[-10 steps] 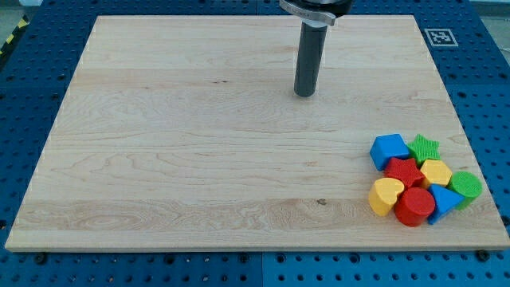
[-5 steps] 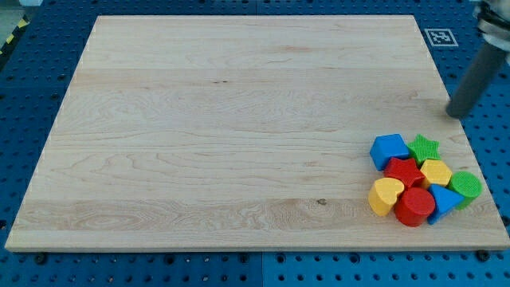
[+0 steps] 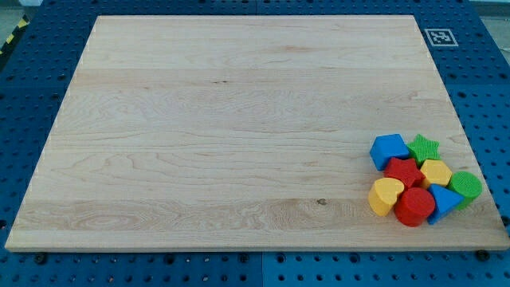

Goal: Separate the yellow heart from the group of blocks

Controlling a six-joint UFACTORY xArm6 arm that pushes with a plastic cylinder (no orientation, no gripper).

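Note:
The yellow heart (image 3: 386, 195) lies at the left edge of a tight group of blocks near the board's bottom right corner. It touches the red cylinder (image 3: 414, 206) on its right and the red star (image 3: 403, 171) above it. The group also holds a blue cube (image 3: 389, 150), a green star (image 3: 424, 147), a yellow hexagon (image 3: 436, 172), a blue triangle (image 3: 442, 201) and a green cylinder (image 3: 466, 187). My rod and its tip do not show in the view.
The wooden board (image 3: 223, 127) lies on a blue pegboard table (image 3: 32, 104). A black-and-white marker tag (image 3: 440, 37) sits just off the board's top right corner. The group lies close to the board's right and bottom edges.
My rod moved from the board's top middle to the right edge above the group, then left the view. The blocks have not moved.

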